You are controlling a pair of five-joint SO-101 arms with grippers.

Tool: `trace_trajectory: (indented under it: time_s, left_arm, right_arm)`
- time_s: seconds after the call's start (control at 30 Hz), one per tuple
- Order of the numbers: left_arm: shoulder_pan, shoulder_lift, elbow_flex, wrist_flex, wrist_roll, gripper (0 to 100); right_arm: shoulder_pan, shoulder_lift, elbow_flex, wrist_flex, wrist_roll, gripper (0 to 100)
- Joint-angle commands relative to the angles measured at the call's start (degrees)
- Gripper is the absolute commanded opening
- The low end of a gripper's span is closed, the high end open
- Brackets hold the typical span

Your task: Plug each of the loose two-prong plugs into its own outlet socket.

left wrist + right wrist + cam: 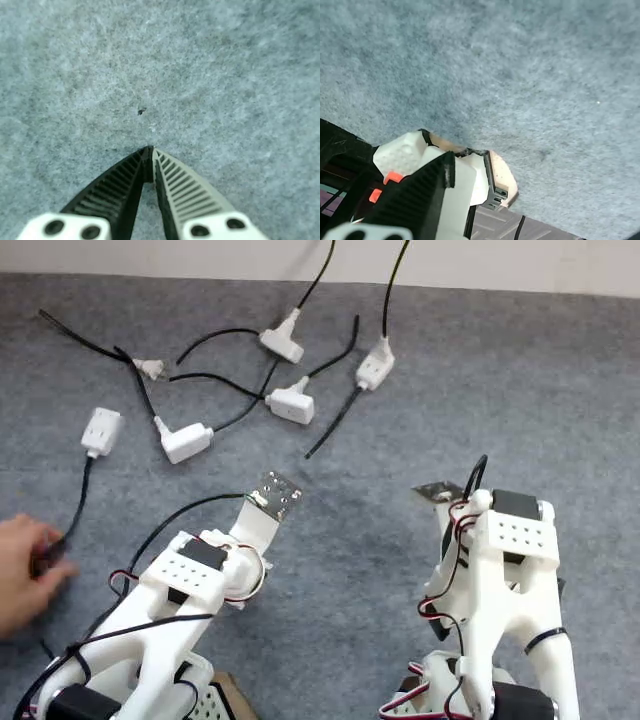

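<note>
Hand at left edge, on black cord. Cord ends lie well apart from both arms, across far half of felt: socket leftmost, grey plug next, white ends in middle, second socket rightmost.
Left gripper: pressed together, empty, over bare felt.
Right gripper: wide open, empty.
Step, as judged: first reach. Spread jaws, take plug by body, keep prongs free, square them to slots.
Count: two slotted sockets, three other white ends (type unclear), one grey plug, two grippers, one hand.
</note>
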Motion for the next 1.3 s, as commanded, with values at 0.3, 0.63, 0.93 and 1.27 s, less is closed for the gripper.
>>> trace_trajectory:
  time_s: [0.3, 0.63, 0.93, 1.27]
  left_arm:
    - [0.31, 0.22, 0.04, 1.23, 0.44, 1]
    - [0.75, 0.22, 0.04, 1.23, 0.44, 1]
    - [0.84, 0.22, 0.04, 1.23, 0.53, 1]
    - [0.84, 0.31, 0.22, 1.32, 0.35, 1]
  right_arm:
    - [-5.32, -0.48, -3.82, 0.75, -1.58, 54.6]
    - [-5.67, -0.48, -4.18, 0.57, -3.25, 54.6]
    - [-5.67, -2.15, -3.65, 0.04, -3.52, 54.6]
    - [-5.41, -16.40, 2.77, -2.59, 2.20, 54.6]
